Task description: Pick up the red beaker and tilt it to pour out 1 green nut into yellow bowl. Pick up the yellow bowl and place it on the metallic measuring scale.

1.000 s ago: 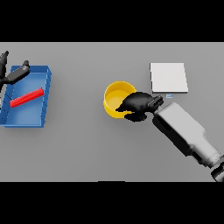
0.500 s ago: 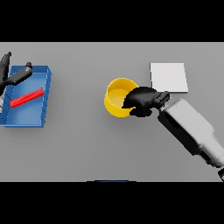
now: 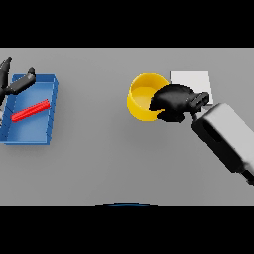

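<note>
Grey table (image 3: 99,163); right hand (image 3: 173,101) clamped round yellow bowl (image 3: 141,96) rim. Keep level, carry to scale (image 3: 193,80) just behind hand.

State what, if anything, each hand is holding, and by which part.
The right hand grips the yellow bowl by its right rim, fingers curled over the edge. The left hand holds nothing, fingers spread at the blue tray.

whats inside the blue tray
A red stick-like object lies slantwise inside the blue tray. The left hand covers the tray's far left corner, so anything there is hidden.
</note>
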{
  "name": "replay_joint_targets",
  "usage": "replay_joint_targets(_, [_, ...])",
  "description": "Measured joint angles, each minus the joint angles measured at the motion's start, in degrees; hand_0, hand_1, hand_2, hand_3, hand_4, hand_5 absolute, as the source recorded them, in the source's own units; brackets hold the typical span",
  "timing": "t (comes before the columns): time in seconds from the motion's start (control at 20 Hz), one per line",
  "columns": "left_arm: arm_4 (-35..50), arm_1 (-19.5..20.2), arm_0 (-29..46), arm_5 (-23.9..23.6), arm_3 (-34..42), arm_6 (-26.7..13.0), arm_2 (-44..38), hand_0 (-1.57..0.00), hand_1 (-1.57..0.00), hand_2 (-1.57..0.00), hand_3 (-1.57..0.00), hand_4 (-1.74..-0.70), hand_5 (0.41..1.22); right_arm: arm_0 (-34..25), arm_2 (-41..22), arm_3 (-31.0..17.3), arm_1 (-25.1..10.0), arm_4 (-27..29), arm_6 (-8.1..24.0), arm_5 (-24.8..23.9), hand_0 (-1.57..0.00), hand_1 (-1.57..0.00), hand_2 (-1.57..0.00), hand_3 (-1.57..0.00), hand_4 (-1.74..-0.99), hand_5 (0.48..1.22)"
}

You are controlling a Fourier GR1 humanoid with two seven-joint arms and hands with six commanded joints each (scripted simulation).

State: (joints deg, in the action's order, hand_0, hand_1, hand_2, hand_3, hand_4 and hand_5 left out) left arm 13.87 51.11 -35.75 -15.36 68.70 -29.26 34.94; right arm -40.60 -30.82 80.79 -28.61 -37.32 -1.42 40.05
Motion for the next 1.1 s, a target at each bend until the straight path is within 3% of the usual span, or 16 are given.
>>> replay_joint_targets(0.15, [-0.27,0.98,0.13,0.06,0.38,0.28,-0.17,0.00,0.00,0.00,0.00,-0.81,0.735,-1.84,0.65,-0.32,-2.44,-0.94,-2.04,-1.46,-1.57,-1.57,-1.57,-1.32,-1.720,1.220])
replay_joint_targets(0.3, [-0.10,0.80,0.33,-0.25,0.67,0.18,-0.25,0.00,0.00,0.00,0.00,-0.80,0.737,-3.19,2.23,-2.41,-4.44,-1.76,-1.51,-3.40,-1.57,-1.57,-1.57,-1.27,-1.719,1.221])
replay_joint_targets(0.55, [-0.43,1.59,0.74,-1.24,4.07,-3.72,0.55,0.00,0.00,0.00,0.00,-0.82,0.750,-4.97,4.97,-11.76,-6.18,-2.27,-3.56,-7.94,-1.57,-1.57,-1.57,-1.21,-1.720,1.221])
replay_joint_targets(0.65, [-0.62,1.62,0.75,-1.21,3.54,-4.16,0.60,0.00,0.00,0.00,0.00,-0.83,0.765,-5.16,5.74,-15.36,-6.12,-2.51,-3.03,-9.70,-1.57,-1.57,-1.57,-1.19,-1.720,1.221])
replay_joint_targets(0.8, [-0.23,2.72,1.40,-1.12,4.36,-4.25,0.16,0.00,0.00,0.00,0.00,-0.83,0.774,-5.74,6.11,-20.32,-6.24,-2.73,-5.23,-11.75,-1.57,-1.57,-1.57,-1.17,-1.720,1.221])
replay_joint_targets(0.9, [-0.32,2.41,0.95,-1.08,4.27,-4.52,0.27,0.00,0.00,0.00,0.00,-0.82,0.765,-6.80,6.26,-24.68,-5.63,-3.53,-4.85,-13.55,-1.57,-1.57,-1.57,-1.21,-1.722,1.221])
replay_joint_targets(1.1, [-0.09,2.00,0.99,-0.63,3.38,-4.91,0.31,0.00,0.00,0.00,0.00,-0.81,0.757,-7.57,6.00,-31.84,-4.86,-4.61,-7.47,-17.07,-1.57,-1.57,-1.57,-1.36,-1.724,1.221])
